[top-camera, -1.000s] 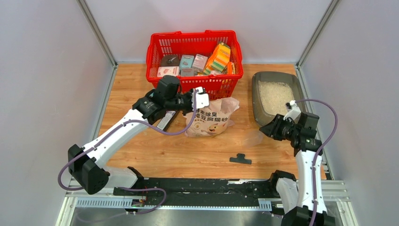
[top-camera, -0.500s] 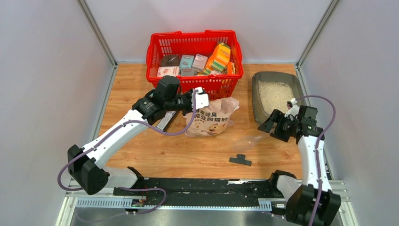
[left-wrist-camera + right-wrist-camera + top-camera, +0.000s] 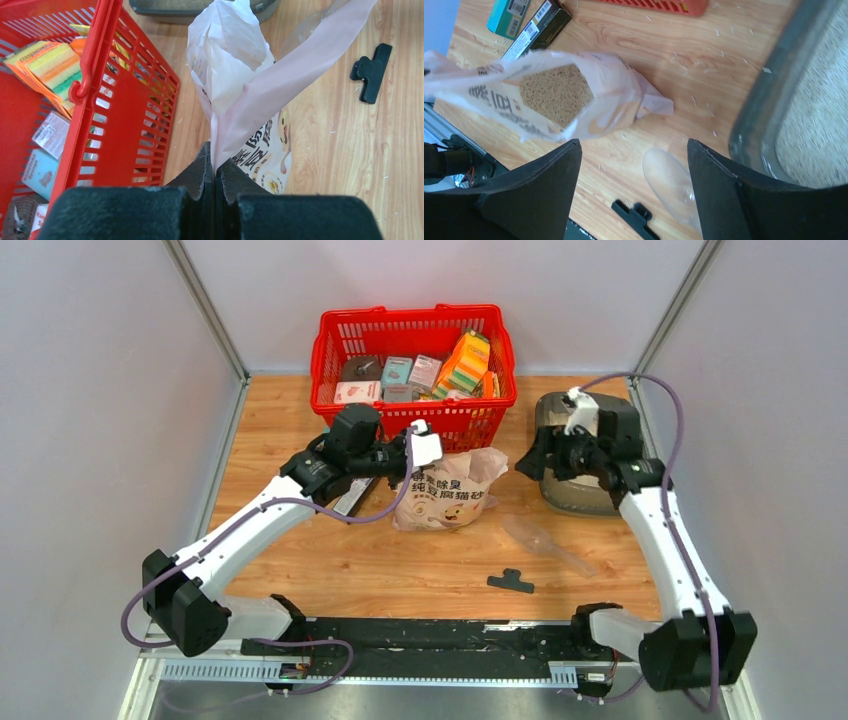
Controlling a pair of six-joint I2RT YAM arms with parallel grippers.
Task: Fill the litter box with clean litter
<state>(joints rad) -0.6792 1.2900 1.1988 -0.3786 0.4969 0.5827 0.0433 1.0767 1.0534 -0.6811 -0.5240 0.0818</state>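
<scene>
The grey litter box (image 3: 580, 502) sits at the right, its far part hidden under my right arm. Pale clean litter (image 3: 819, 110) covers its floor. The pinkish-cream cat-printed bag (image 3: 450, 490) stands open in front of the basket, with brownish granules (image 3: 555, 92) showing inside. My left gripper (image 3: 428, 448) is shut on the bag's top edge (image 3: 220, 135). My right gripper (image 3: 528, 462) hangs open and empty between the bag and the litter box, above the wood. A clear scoop (image 3: 545, 540) lies loose on the table, seen between the open jaws of the right gripper (image 3: 633, 145).
A red mesh basket (image 3: 415, 325) full of packets stands at the back. A black clip (image 3: 511, 580) lies near the front. A black box (image 3: 541, 25) and a teal box (image 3: 506, 17) lie under the left arm. Grains are scattered on the wood.
The right gripper opened and let go of the clear scoop, which now lies on the table. The right arm swung away from me, over the litter box. The left arm stayed put.
</scene>
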